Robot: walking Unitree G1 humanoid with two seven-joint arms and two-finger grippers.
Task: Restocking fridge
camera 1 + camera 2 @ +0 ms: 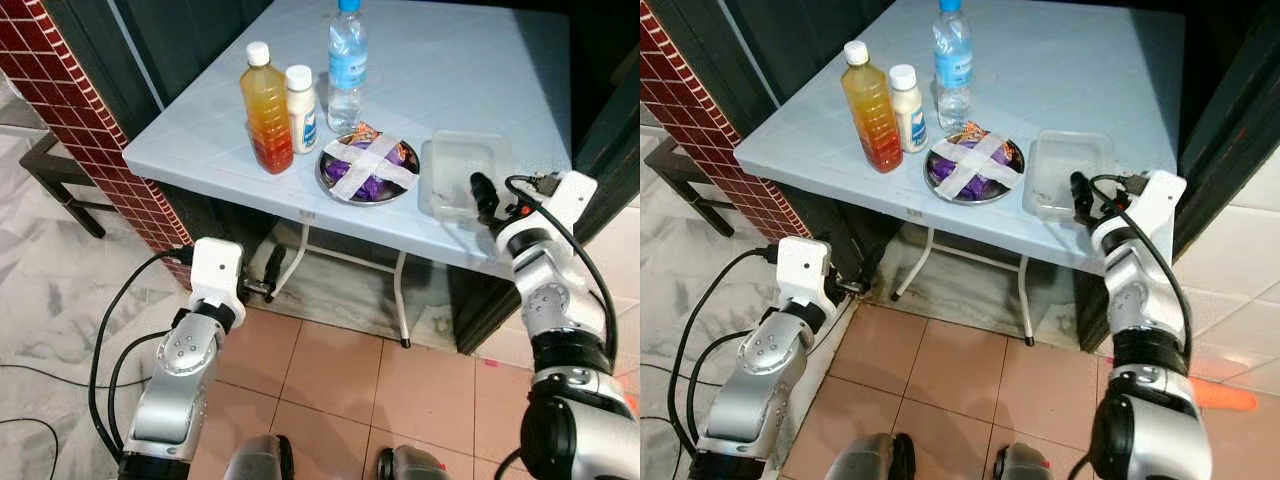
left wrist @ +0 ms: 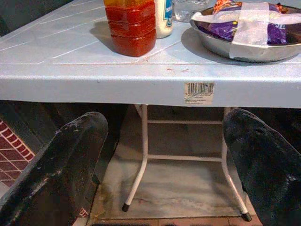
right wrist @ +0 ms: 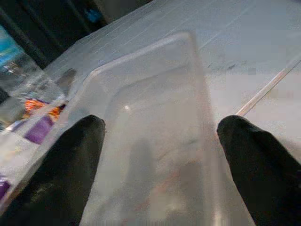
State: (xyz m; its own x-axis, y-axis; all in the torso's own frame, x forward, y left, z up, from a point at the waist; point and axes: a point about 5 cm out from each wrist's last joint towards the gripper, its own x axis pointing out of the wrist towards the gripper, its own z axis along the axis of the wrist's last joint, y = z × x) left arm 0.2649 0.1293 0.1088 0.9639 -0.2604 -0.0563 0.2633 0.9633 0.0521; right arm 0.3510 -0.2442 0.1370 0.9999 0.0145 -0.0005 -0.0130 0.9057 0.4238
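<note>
On a pale blue table [image 1: 200, 130] stand an orange juice bottle [image 1: 266, 108], a small white bottle [image 1: 301, 108] and a water bottle [image 1: 347, 65]. Beside them sits a steel bowl [image 1: 368, 168] of purple snack packets under crossed tape. A clear plastic container [image 1: 463, 172] lies at the table's near right edge. My right gripper [image 1: 483, 200] is open at that container's near end [image 3: 155, 117], one finger on each side. My left gripper [image 1: 270, 272] is open in front of the table's front edge, and its wrist view looks at the rim [image 2: 141, 87] and the juice bottle [image 2: 130, 28].
A red tiled pillar [image 1: 60, 90] and a dark stool [image 1: 55, 175] stand on the left. White table legs [image 1: 402, 300] reach the tiled floor. Black cables [image 1: 50, 385] trail at the lower left. A dark wall [image 1: 610, 120] borders the table's right side.
</note>
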